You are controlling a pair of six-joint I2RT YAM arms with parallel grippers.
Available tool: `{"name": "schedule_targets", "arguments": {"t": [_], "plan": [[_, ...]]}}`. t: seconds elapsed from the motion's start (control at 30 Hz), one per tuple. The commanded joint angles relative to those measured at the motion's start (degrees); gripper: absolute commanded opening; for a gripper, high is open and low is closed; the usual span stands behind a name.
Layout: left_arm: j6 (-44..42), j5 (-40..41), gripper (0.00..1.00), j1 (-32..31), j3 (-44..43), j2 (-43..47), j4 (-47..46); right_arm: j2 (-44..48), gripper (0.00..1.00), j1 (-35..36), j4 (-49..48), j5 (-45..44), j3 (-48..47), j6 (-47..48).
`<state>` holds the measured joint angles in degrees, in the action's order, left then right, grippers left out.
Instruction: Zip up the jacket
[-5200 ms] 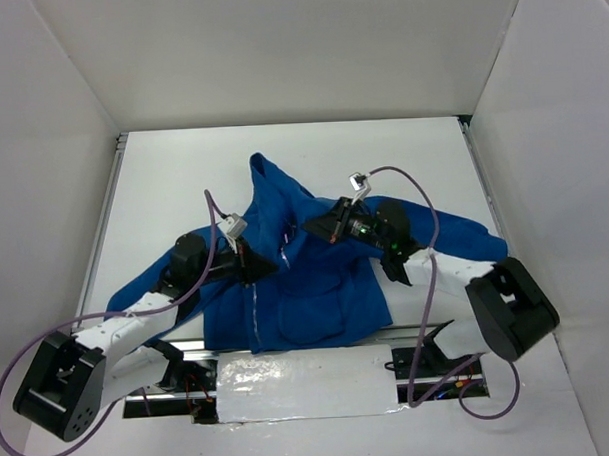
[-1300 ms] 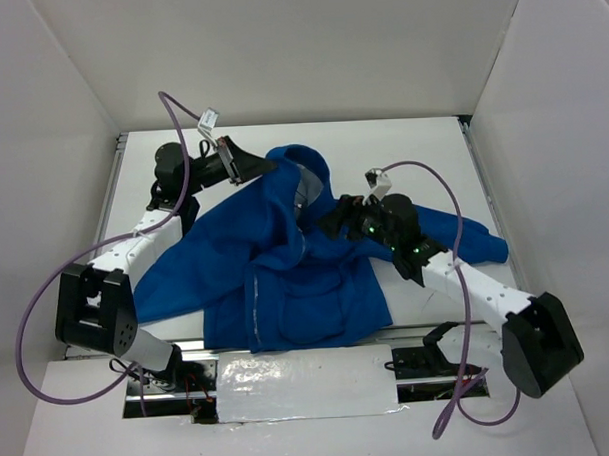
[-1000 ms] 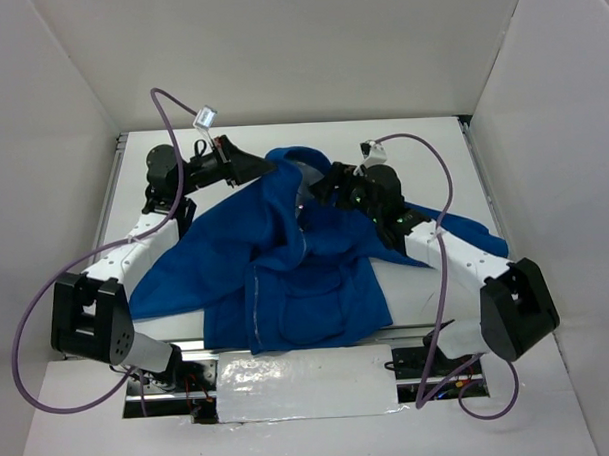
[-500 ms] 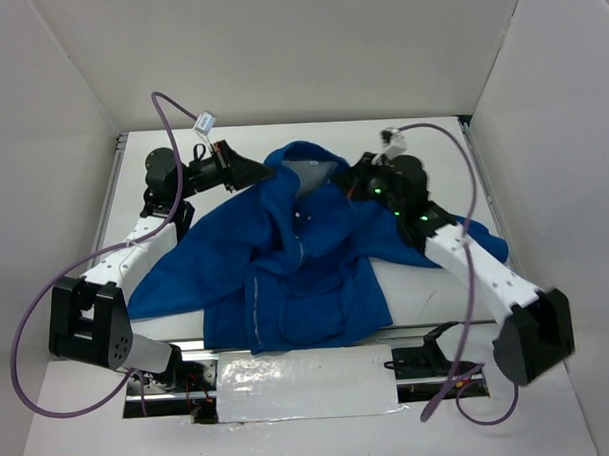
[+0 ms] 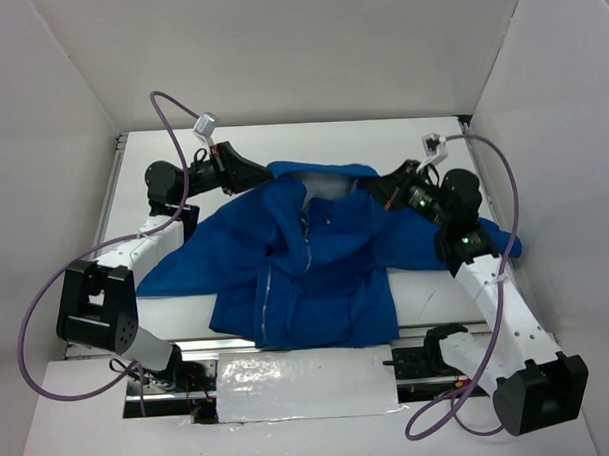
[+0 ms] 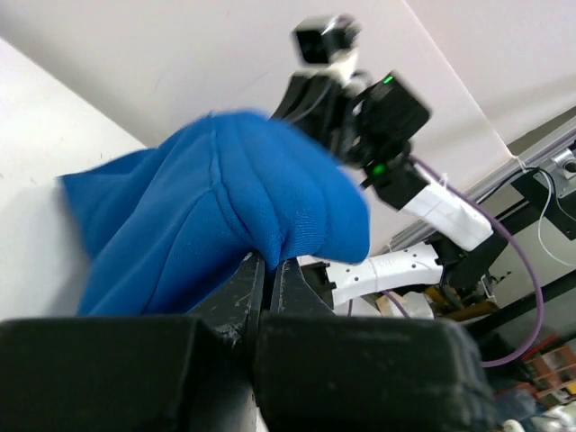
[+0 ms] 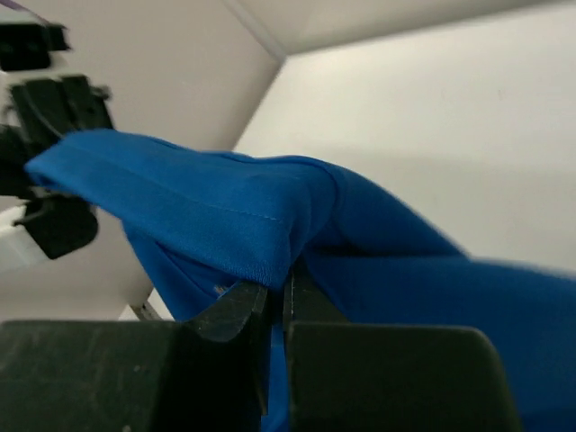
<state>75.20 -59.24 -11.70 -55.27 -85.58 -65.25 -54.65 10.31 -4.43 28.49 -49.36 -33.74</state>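
Jacket (image 5: 321, 272) wider across white-walled table (image 5: 281, 141)

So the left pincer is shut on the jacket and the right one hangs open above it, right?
Not quite. The right pincer is shut on the jacket too, pinching a fold of its fabric; the right wrist view shows it. The left pincer is shut on the jacket, as you said.

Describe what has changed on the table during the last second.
The right arm swung out to the right; its jaws shut on the jacket near the collar and drew it rightward, spreading the top. The left jaws stayed clamped on the other side of the collar; the hem stayed put.
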Motion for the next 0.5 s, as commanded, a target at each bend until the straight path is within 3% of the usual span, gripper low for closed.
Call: {"name": "schedule_targets", "arguments": {"t": [0.0,0.07,0.13,0.2,0.23,0.3,0.37,0.4,0.47], "plan": [[3.5,0.3,0.0,0.4,-0.3,-0.5,-8.2,3.9,0.0,-3.0,-0.2,0.6,8.2,-2.9],[1.0,1.5,0.0,0.5,-0.6,-0.3,-3.2,4.5,0.0,-3.5,3.0,-8.1,11.7,-4.4],[-5.3,4.1,0.0,0.5,-2.1,0.6,9.0,3.6,0.0,-4.9,4.0,-12.8,13.3,-6.0],[-13.2,7.1,0.0,0.4,-4.0,1.3,18.8,0.7,0.0,-6.5,5.2,-14.6,14.2,-6.8],[-15.8,9.9,0.0,0.3,-4.8,1.5,28.4,-0.7,0.0,-7.0,5.2,-14.8,14.1,-7.0],[-19.1,11.3,0.0,0.2,-6.5,1.5,33.9,-5.8,0.06,-7.8,4.6,-12.5,12.1,-6.7],[-18.5,9.3,0.0,0.0,-6.8,0.7,33.5,-10.5,0.28,-8.2,4.6,-7.9,8.3,-6.0],[-17.3,8.7,0.0,-0.2,-6.7,0.4,32.7,-11.3,0.44,-8.1,2.3,-6.0,7.7,-5.7],[-17.6,6.8,0.0,-0.3,-7.7,-0.5,34.3,-11.2,0.53,-7.9,-1.8,-0.8,6.6,-4.3]]}}
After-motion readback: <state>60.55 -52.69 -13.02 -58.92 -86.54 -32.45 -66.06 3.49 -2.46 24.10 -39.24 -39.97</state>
